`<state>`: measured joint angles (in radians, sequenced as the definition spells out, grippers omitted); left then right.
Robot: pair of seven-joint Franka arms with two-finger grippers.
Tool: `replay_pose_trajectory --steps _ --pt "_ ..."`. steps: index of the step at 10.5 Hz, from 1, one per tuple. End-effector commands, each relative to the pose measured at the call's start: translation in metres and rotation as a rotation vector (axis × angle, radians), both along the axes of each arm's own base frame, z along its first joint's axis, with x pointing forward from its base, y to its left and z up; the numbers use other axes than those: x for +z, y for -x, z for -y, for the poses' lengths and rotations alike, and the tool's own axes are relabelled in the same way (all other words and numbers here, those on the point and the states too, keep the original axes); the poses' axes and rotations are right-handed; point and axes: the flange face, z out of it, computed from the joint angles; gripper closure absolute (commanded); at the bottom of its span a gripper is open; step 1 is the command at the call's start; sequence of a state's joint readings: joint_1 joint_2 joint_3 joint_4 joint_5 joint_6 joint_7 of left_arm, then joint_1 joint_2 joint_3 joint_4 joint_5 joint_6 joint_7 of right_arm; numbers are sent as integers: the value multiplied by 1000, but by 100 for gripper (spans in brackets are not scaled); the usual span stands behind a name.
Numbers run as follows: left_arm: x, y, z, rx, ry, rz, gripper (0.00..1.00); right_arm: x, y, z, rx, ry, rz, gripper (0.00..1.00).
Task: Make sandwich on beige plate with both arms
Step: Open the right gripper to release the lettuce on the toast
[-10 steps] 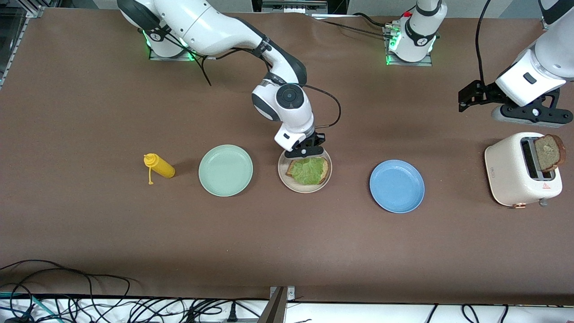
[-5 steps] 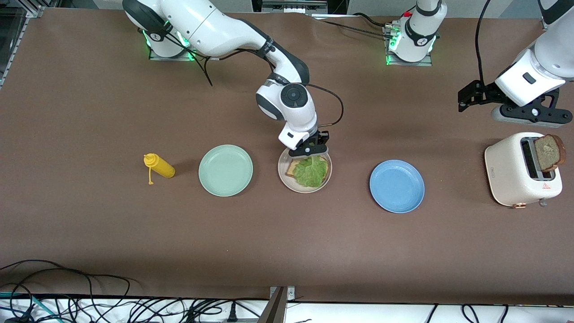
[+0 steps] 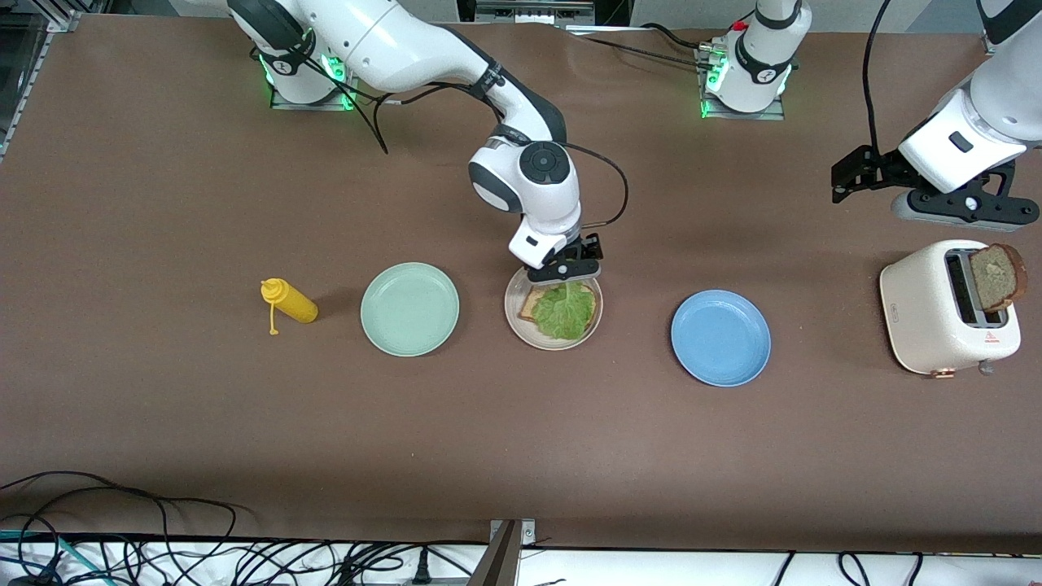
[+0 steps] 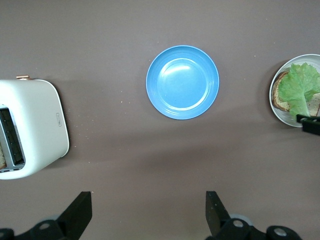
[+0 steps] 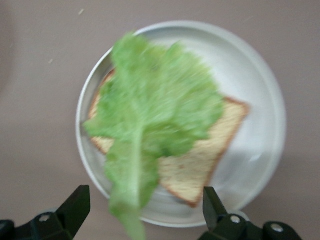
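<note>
Currently beige plate point(image 3: 553, 340) holds one bread slice point(image 5: 210, 165) under lettuce point(image 3: 563, 310); right pincer point(image 3: 565, 272) open over its rim. Left pincer point(image 4: 147, 212) open, waiting above bench point(image 3: 521, 439) near toaster point(image 3: 928, 317), which holds second slice point(image 3: 996, 277).

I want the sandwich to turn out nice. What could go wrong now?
The lettuce leaf lies crooked on the bread slice, its stem reaching the beige plate rim; it might slide off. The right pincer, open, hangs close above it and could snag it. The second slice sticks out of the toaster; the left pincer, open and waiting above the table, might knock it out.
</note>
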<state>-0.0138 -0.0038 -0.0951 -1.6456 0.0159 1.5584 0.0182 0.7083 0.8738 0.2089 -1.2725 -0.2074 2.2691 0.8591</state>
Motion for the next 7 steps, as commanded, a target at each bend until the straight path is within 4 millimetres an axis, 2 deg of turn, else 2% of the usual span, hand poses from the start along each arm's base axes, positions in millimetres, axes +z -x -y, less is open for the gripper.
replay_pose_trajectory --steps 1,5,6,7 --pt "3 2 0 -5 19 0 0 58 -21 33 -48 61 -6 0" --pt "4 2 0 -2 19 0 0 111 -48 89 -83 141 -54 0" --pt "3 2 0 -2 19 0 0 121 -66 124 -30 179 -93 0" --pt "4 2 0 -2 19 0 0 149 -76 149 20 167 -117 0"
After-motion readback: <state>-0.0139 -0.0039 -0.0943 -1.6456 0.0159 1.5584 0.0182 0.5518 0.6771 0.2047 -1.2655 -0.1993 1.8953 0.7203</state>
